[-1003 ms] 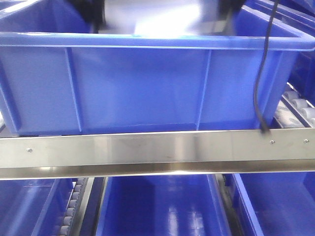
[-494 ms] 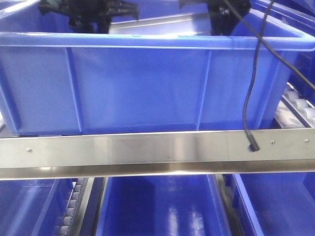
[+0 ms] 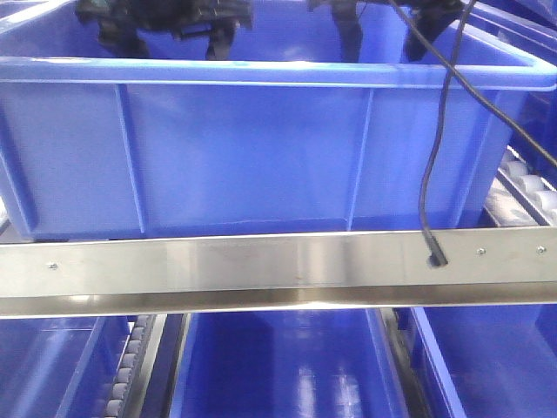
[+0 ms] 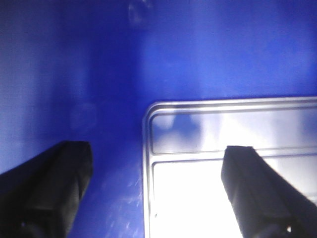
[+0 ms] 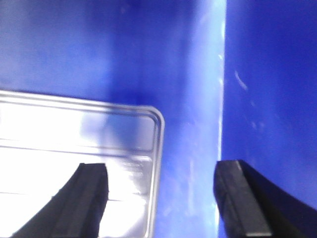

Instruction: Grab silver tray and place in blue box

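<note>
The silver tray (image 4: 223,134) lies flat on the floor of the blue box (image 3: 261,148), and its shiny rim and ridge lines show in both wrist views. My left gripper (image 4: 156,153) hangs open above the tray's left edge, one finger over the tray and one over the blue floor. My right gripper (image 5: 162,168) hangs open above the right edge of the tray (image 5: 59,129) in the same way. In the front view the left gripper (image 3: 165,35) and the right gripper (image 3: 383,30) sit just above the box rim. The box wall hides the tray there.
A steel rail (image 3: 278,270) crosses in front of the box. A black cable (image 3: 431,174) hangs from the right arm down to the rail. More blue bins (image 3: 287,366) stand below. White rollers (image 3: 522,187) lie to the right.
A second ago the tray was held between the grippers above the box. It has since gone down inside, both grippers have opened off it, and the cable has swung left.
</note>
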`<state>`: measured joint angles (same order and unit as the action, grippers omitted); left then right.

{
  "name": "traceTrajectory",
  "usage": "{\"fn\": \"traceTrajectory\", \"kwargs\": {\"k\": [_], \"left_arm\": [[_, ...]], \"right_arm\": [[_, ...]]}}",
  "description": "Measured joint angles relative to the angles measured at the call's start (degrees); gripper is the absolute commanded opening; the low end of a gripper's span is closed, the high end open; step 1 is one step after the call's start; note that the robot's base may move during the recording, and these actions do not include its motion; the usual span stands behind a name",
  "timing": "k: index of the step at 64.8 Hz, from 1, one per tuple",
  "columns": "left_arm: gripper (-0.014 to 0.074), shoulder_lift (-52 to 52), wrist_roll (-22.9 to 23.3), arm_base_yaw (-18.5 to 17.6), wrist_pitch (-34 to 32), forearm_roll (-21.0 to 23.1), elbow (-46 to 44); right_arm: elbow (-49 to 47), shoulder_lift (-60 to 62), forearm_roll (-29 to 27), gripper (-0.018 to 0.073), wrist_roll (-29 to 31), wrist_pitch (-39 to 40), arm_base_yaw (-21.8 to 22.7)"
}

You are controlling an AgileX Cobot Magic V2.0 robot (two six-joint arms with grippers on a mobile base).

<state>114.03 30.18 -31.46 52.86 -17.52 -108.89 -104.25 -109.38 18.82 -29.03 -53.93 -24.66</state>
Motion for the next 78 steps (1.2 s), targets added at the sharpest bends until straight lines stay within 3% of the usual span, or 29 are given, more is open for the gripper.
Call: {"fn": "traceTrajectory", "kwargs": {"k": [12,22,30,42,62,78], "left_arm": [[0.0432,-6.4,-4.01,0.0,4.79,0.81,-0.88],[0.0297,-12.56,-6.9,-1.02,5.93,1.04,-0.09],[0.0139,-18.55,-10.66,-3.29,5.93,0.4,3.6],[-0.0108,-29.67,-11.76,-5.0,2.32,0.03,16.82],[-0.0098,-52.6,-11.88,-5.0,-11.5,1.26,46.47],[-0.0098,-72.04,-11.88,-5.0,-25.01,1.49,68.75]], "right_arm": [[0.0,6.04,-0.04,0.0259,0.29,-3.18,-0.68],[0.16,11.73,-0.04,0.004,2.6,-6.04,-3.06],[3.45,16.56,-0.04,0.0056,3.74,-6.43,-5.22],[13.73,25.04,-0.04,0.0056,3.96,-4.39,-6.75],[39.95,42.61,0.06,0.0056,3.98,6.62,-6.87],[60.64,57.63,0.66,0.0056,4.08,20.5,-6.87]]}}
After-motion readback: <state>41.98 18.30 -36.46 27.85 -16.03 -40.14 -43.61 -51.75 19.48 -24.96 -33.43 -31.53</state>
